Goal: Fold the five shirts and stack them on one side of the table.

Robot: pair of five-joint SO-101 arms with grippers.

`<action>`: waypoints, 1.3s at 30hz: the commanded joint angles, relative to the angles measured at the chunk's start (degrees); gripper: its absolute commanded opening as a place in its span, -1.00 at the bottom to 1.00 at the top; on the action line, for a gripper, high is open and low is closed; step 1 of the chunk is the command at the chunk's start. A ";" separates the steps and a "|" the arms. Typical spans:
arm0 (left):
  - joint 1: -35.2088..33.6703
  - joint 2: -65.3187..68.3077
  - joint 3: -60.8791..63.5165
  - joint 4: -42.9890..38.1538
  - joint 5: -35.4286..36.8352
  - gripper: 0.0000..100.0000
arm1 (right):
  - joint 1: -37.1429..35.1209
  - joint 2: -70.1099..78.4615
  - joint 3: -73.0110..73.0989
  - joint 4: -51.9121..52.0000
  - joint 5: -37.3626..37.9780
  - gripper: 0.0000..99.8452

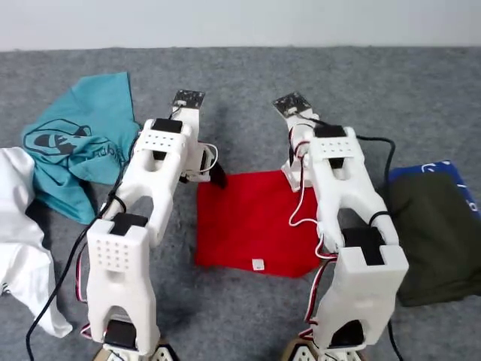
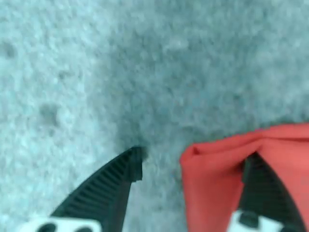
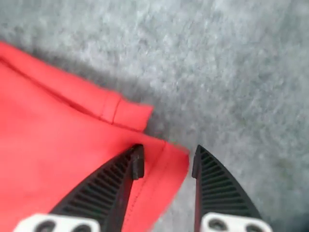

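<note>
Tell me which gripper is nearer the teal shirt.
Left. The left gripper sits at the red shirt's corner on the teal shirt's side, gray table between them. The right gripper is at the red shirt's opposite far corner, farther away.

The folded plain red cotton shirt (image 1: 252,222) carries a small white tag (image 1: 258,264) at its near hem, and its seams are stitched in red. Left of it lies a crumpled teal shirt (image 1: 83,143) with a dark navy graphic print, and farther left a plain white shirt (image 1: 19,241). Right of the red shirt, a dark olive-green folded shirt (image 1: 436,233) lies over a blue shirt (image 1: 451,171) with white marks. The felt-like table cover (image 1: 376,90) is mottled grey. The left gripper (image 2: 193,157) and right gripper (image 3: 168,150) have black ribbed fingers.
</note>
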 commanded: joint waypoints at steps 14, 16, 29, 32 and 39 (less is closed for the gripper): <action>-6.95 0.35 -17.10 14.95 0.35 -0.35 | -1.36 -9.10 -2.81 2.68 -0.44 -0.66; -8.44 0.35 -22.55 19.60 0.35 -0.35 | -1.01 -12.18 -6.51 10.33 -0.44 -0.61; -9.93 0.97 -26.86 27.96 -1.32 -0.35 | -5.41 -4.97 -6.07 18.24 -7.65 -0.49; -9.93 0.97 -25.10 27.96 -1.32 -0.35 | -6.55 -0.04 -6.24 12.09 -7.82 -0.49; -9.93 1.05 -22.81 27.87 -1.41 -0.35 | -8.48 9.63 -6.59 3.30 -7.47 -0.55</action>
